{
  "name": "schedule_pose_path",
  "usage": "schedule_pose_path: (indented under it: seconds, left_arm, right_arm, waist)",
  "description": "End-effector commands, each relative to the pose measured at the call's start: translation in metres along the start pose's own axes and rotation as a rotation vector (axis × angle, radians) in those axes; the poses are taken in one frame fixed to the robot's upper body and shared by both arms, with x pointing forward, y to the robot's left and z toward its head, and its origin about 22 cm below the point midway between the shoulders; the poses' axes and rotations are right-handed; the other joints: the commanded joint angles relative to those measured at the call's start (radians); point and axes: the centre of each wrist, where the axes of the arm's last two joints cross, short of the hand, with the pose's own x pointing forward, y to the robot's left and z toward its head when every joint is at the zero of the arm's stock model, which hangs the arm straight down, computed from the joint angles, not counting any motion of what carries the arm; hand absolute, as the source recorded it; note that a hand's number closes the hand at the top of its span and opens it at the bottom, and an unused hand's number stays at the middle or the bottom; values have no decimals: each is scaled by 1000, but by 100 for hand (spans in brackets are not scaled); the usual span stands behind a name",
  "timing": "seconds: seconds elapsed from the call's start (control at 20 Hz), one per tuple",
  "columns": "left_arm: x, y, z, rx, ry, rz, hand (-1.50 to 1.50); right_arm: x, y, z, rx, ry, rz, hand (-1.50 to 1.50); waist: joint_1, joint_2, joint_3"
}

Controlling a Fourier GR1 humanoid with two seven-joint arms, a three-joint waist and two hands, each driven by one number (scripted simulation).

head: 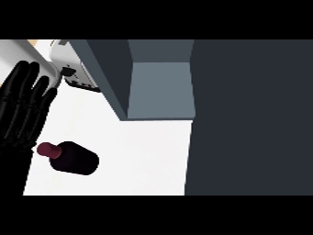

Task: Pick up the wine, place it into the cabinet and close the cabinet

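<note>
The wine bottle point(74, 158) is dark with a maroon cap and stands on the white counter point(138, 156) at the lower left, seen from above. The cabinet point(160, 85) sits at the upper middle, its grey-blue inside showing. Its open door point(257, 117) is a large dark panel filling the right of the head view. My left hand point(16, 108) is at the left edge, open with fingers straight and pointing up, just left of and above the bottle and apart from it. The right hand does not show.
A white appliance point(74, 66) with a dark detail stands at the upper left beside the cabinet's left wall. The counter's left edge runs along the upper left, with a tan floor strip beyond it.
</note>
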Motion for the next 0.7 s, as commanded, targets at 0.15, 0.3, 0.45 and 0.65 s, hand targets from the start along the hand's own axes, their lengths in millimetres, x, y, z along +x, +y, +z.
schedule_pose_path:
  seconds: [0.15,0.3,0.45,0.65]
  left_arm:
    - [-14,29,5,8,25,17,-150]
    - [-32,38,6,16,67,15,-150]
    - [-31,52,0,10,71,28,-150]
    - [-76,62,1,51,117,29,-150]
  right_arm:
    - [48,-3,36,27,-93,16,-150]
    - [48,6,41,-3,-122,-21,-150]
    - [51,2,35,5,-99,-24,-150]
    - [46,3,30,13,-106,-14,-150]
  waist:
    - [-1,3,0]
    - [-10,-1,-1]
    - [1,3,-1]
    - [2,3,-2]
